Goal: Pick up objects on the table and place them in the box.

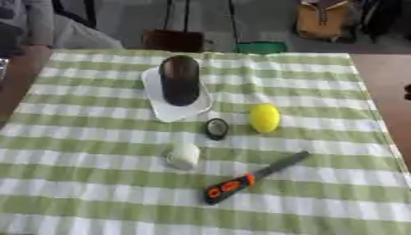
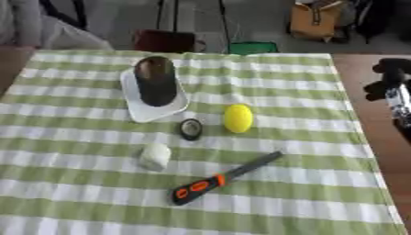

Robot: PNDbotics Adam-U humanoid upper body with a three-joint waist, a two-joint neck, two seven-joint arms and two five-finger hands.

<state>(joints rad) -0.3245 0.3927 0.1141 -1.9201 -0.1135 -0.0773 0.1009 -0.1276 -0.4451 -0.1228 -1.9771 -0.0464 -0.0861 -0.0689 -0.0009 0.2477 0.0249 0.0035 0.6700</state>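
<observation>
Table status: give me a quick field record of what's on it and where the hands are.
surface: green-and-white checked cloth
far left: dark rounded object on a white tray
centre: small dark round item, yellow ball to its right
nearer: white lump
near right: orange-and-black handled tool, lying diagonally
box: not identifiable
right hand: dark shape at right edge, fingers unclear
left hand: not in view

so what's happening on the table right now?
Nothing is being handled yet. The right hand hangs over the table's right side, off the green checked cloth; its fingers are too unclear to read. The left hand is not in view. On the cloth lie a yellow ball, a small dark round thing, a white object, an orange-handled tool, and a dark oval object on a white tray.
</observation>
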